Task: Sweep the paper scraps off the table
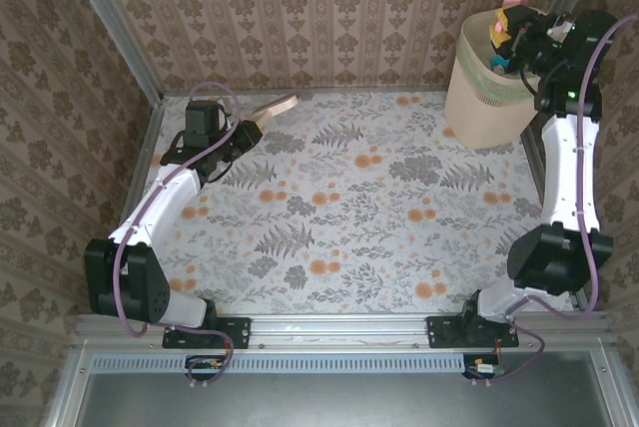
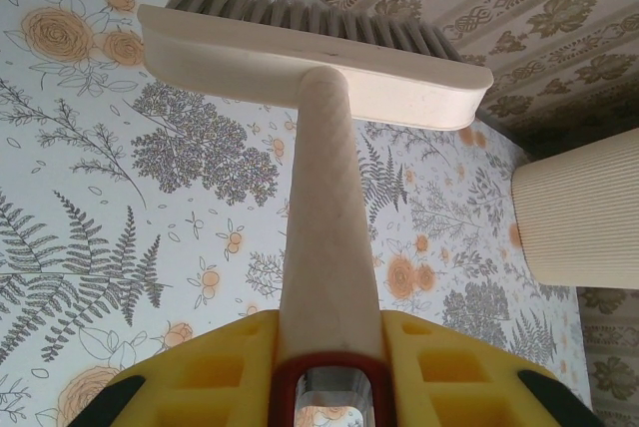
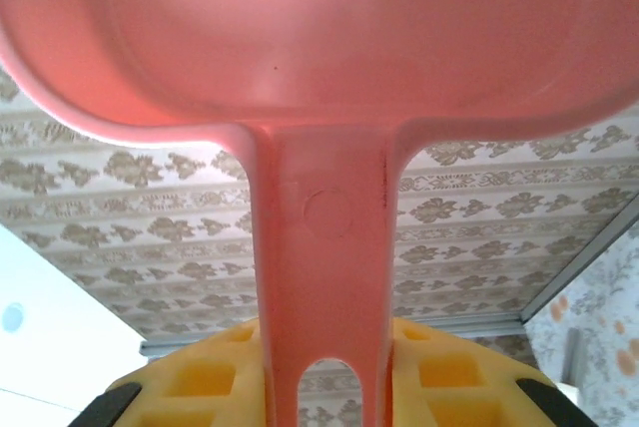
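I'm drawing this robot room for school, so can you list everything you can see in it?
table: one, pale grey leaf print with orange flowers, under everything
bin: one, cream and ribbed, far right corner of the table
brush: one, cream with grey bristles, over the table's far left
dustpan: one, pink, lifted above the bin
walls: brown patterned, around the table
rail: one, silver, along the near edge
cables: two, purple, along the arms
arms: two, white and black, bolted at the near edge
left tool: yellow, shut on the brush handle
right tool: yellow, shut on the dustpan handle
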You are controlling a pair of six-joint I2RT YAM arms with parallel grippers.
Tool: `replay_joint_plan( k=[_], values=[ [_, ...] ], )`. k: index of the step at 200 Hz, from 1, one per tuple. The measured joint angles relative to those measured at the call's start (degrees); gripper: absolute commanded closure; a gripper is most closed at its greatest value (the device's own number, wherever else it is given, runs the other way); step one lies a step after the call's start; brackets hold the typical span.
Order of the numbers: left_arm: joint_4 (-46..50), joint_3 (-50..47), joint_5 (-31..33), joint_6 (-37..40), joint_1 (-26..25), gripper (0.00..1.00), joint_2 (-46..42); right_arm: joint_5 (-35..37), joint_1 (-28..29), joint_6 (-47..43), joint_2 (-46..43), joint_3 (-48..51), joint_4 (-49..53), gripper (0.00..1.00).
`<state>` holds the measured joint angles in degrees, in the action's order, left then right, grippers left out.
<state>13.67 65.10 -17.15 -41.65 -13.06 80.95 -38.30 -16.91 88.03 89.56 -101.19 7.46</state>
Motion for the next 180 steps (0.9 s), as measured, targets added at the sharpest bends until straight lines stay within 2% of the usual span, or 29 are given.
replay_joint_plan(
  k=[17, 38, 69, 84, 109, 145, 180],
  values=[
    [0.0, 0.0, 0.0, 0.0, 0.0, 1.00, 0.0, 1.3, 1.4, -5.7, -3.0, 0.4, 3.8, 1.00],
    [0.0, 0.0, 0.5, 0.0, 0.0, 1.00, -0.1, 5.4, 5.7, -16.3, -6.0, 0.3, 10.6, 1.00],
    [-0.5, -1.0, 1.7, 0.0, 0.0, 1.00, -1.7, 13.7, 17.2, -33.6, -8.4, -0.3, 21.9, 1.00],
    [-0.9, -1.9, 2.5, 0.0, 0.0, 1.00, -3.0, 20.2, 23.4, -41.5, -8.7, 0.2, 26.3, 1.00],
    [-1.8, -3.6, 4.1, -0.2, 0.0, 1.00, -5.1, 31.7, 33.4, -52.9, -10.4, 7.4, 28.8, 1.00],
    [-3.6, -5.1, 5.7, -1.0, 0.0, 1.00, -5.7, 40.9, 39.9, -60.9, -8.8, 18.2, 29.4, 1.00],
    [-4.3, -5.1, 6.5, -1.5, -0.2, 1.00, -5.7, 44.2, 42.8, -62.4, -2.9, 27.1, 26.9, 1.00]
  ],
)
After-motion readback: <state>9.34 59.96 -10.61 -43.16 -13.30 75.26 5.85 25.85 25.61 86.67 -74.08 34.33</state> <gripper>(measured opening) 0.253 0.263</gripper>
